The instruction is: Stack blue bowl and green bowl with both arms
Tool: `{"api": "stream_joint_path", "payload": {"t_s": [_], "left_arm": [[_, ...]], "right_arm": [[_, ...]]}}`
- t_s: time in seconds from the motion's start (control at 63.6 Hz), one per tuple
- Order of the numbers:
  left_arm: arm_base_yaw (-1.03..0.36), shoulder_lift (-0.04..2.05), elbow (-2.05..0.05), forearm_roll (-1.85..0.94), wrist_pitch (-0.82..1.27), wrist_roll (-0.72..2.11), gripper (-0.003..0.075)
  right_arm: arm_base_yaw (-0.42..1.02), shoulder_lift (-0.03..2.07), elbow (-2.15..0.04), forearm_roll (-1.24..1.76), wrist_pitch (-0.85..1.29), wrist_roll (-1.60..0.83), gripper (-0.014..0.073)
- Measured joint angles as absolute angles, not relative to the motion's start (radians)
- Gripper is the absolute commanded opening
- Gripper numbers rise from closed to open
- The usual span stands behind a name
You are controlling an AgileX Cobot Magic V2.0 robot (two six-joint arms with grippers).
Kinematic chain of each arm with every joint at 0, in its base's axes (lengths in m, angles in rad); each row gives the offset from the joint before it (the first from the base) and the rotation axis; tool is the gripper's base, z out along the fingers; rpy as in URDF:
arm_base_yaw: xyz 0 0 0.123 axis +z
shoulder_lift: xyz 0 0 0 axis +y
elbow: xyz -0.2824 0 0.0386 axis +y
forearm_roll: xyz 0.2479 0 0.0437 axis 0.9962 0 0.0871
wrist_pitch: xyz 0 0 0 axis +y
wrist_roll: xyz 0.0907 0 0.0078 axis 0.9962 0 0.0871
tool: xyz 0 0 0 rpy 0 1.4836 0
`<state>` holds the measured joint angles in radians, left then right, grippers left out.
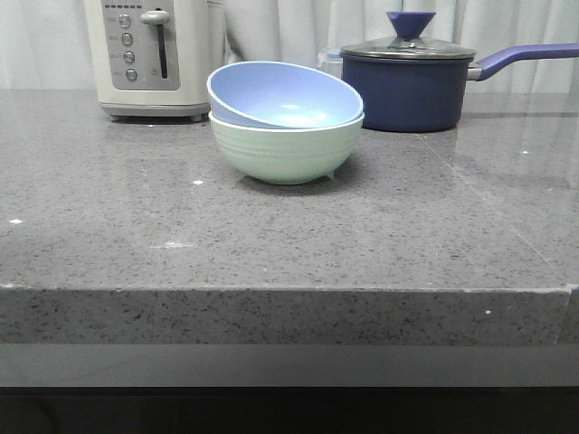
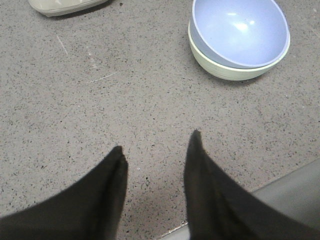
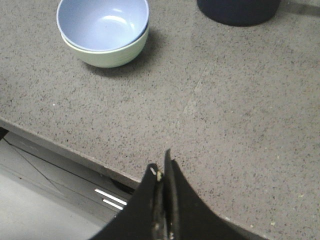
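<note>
Left to right on desk (image 1: 271, 253): we see toaster (image 1: 154, 56) at back left. Blue bowl (image 1: 285, 95) sits tilted inside green bowl (image 1: 285, 149), mid-desk, stack standing free. Navy lidded saucepan (image 1: 412, 86) at back right, handle pointing right. Our left hand (image 2: 156, 145) partly open over bare desk, holding nothing. Our right hand (image 3: 162, 167) pinched closed, empty, near desk edge.

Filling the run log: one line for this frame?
blue bowl: nested tilted in green bowl | left gripper: jaws open, empty | right gripper: jaws shut, empty | both clear of bowls
</note>
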<state>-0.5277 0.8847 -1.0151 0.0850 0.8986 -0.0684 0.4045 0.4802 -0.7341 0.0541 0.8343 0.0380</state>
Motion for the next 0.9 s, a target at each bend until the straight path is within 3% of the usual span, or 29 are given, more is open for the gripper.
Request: {"api": "stream_joint_path", "payload": {"t_s": [0.126, 0.755, 0.897], "left_arm": [[-0.528, 0.885, -1.015, 0.085, 0.896, -0.068, -0.0019], [-0.532, 0.870, -0.986, 0.085, 0.888, -0.068, -0.0020], [-0.456, 0.763, -0.885, 0.083, 0.799, -0.068, -0.0020]], "right_arm": [[0.405, 0.478, -0.734, 0.053, 0.820, 0.038, -0.0063], [0.405, 0.478, -0.734, 0.050, 0.820, 0.040, -0.0063], [0.405, 0.478, -0.734, 0.050, 0.820, 0.040, -0.0063]]}}
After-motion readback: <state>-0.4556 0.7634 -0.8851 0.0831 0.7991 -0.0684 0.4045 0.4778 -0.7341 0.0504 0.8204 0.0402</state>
